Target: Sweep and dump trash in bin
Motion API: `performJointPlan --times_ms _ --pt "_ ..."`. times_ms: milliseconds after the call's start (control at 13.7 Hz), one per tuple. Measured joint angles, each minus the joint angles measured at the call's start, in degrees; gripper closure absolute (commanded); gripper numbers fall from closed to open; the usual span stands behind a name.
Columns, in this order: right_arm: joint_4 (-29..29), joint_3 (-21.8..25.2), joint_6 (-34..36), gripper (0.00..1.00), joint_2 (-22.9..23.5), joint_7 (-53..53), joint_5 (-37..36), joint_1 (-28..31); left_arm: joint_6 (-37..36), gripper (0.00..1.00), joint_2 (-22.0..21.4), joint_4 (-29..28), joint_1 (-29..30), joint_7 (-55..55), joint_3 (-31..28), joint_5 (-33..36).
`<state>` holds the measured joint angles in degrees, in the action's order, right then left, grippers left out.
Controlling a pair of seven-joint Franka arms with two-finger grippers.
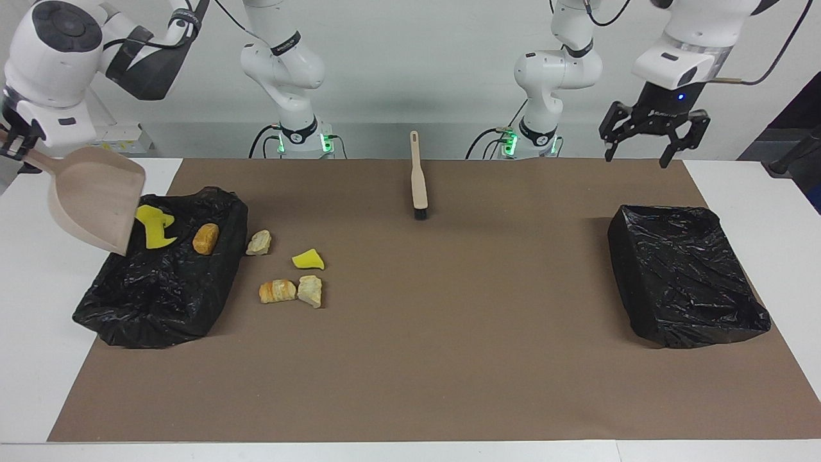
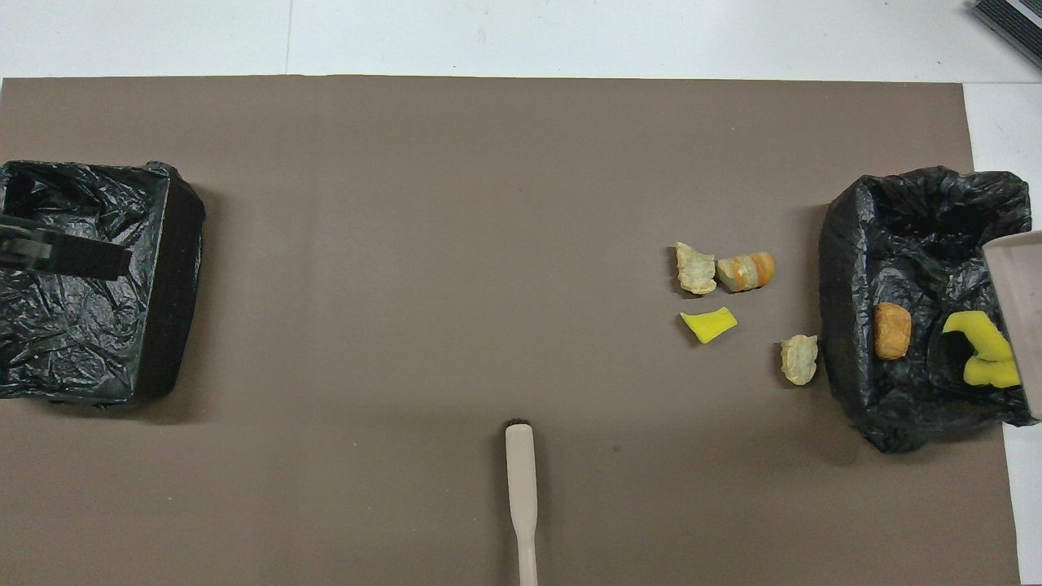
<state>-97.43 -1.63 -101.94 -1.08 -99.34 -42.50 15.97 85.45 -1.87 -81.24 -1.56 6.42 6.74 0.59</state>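
1. Three scraps, two yellow sponge chunks and an orange-brown lump, lay in the black bin at the right arm's end of the mat.
2. Four scraps remained on the mat beside that bin; the brush lay at the mat's robot-side edge.
3. The right gripper, clamped on the handle, held the dustpan tipped mouth-down over the bin.
4. The left gripper was moving high, fingers spread and empty, over the second bin.
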Motion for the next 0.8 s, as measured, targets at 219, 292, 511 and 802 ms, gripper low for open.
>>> performJointPlan --times_ms 219,292,511,802 --pt "0.3 -2.0 2.6 1.0 -0.7 0.4 8.0 -0.9 -3.2 0.0 1.5 3.4 1.3 1.0 -0.1 0.0" --pt "0.3 -2.4 3.8 1.0 -0.8 0.9 12.0 -1.1 -3.2 0.0 1.8 3.6 1.3 1.5 0.0 0.0" --pt "0.0 -2.5 6.2 1.0 -1.0 3.5 21.8 -1.2 -3.7 0.0 2.1 3.7 1.3 2.5 0.2 0.0" --pt "-1.9 -2.8 6.5 1.0 -1.6 15.3 28.6 -5.7 -4.1 0.0 2.3 3.8 1.3 2.6 0.4 0.1"
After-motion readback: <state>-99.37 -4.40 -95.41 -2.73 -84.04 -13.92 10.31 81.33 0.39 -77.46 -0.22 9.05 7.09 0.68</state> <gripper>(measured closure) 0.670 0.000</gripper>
